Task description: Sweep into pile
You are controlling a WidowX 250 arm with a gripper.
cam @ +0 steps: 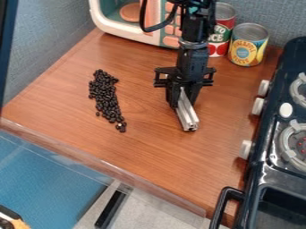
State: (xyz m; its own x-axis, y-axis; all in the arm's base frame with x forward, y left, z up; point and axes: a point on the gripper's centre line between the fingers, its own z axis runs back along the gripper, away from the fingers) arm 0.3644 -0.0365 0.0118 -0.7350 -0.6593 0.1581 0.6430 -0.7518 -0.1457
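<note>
Camera view: wooden counter (pixel 149 154), blue-grey wall behind, toy microwave (pixel 97 15) at the back, tomato can (pixel 223 31) and pineapple can (pixel 248 47) beside it, black stove (pixel 272 118) along the right edge.

Black beans (pixel 108 102) lie on the wood, left of centre in view: a long loose strip, upper end near the wall side, lower end tapering down and slightly rightward, a few strays at the edges. My gripper (pixel 183 99) is over the counter, to the view's right of the beans, well apart. My fingers are closed on a silver metal bar (pixel 187 112), which sticks out below them and slants down toward the near side. Cannot tell if its low end touches the wood.

Key relation: beans are off to the view's left of me, and bar and strip run roughly the same way. So a push straight left likely meets the strip broadside, shifts it wallward, doesn't shorten it much. For a compact pile I probably need the bar turned across the strip, past one end, then drawn in along its length. Low and flat, or beans slip under.
</note>
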